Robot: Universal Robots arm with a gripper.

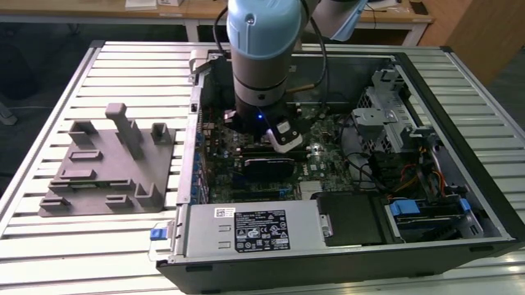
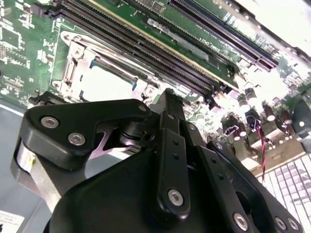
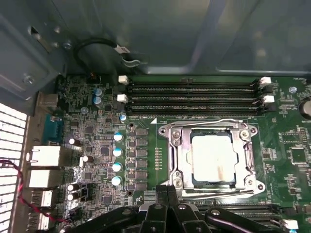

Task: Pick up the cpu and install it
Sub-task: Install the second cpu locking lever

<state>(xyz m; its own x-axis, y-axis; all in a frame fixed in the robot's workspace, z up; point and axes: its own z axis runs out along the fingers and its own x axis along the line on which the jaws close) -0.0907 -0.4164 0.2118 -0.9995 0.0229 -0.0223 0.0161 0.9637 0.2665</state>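
Note:
The cpu [image 3: 214, 159] is a pale silver square lying flat inside the metal socket frame [image 3: 171, 145] on the green motherboard; in the second wrist view the cpu [image 2: 108, 83] shows as a bright patch in the same frame. My gripper [image 3: 167, 190] hangs just above the board beside the socket's edge, its black fingers [image 2: 170, 99] pressed together with nothing between them. It does not touch the cpu. In the exterior view the arm [image 1: 260, 67] reaches straight down into the open computer case [image 1: 426, 92].
Rows of memory slots [image 3: 194, 97] run along the socket. A grey fixture block [image 1: 107, 163] with upright posts sits on the slatted table at the exterior view's left. The power supply [image 1: 246, 227] and drive cage [image 1: 385, 117] crowd the case.

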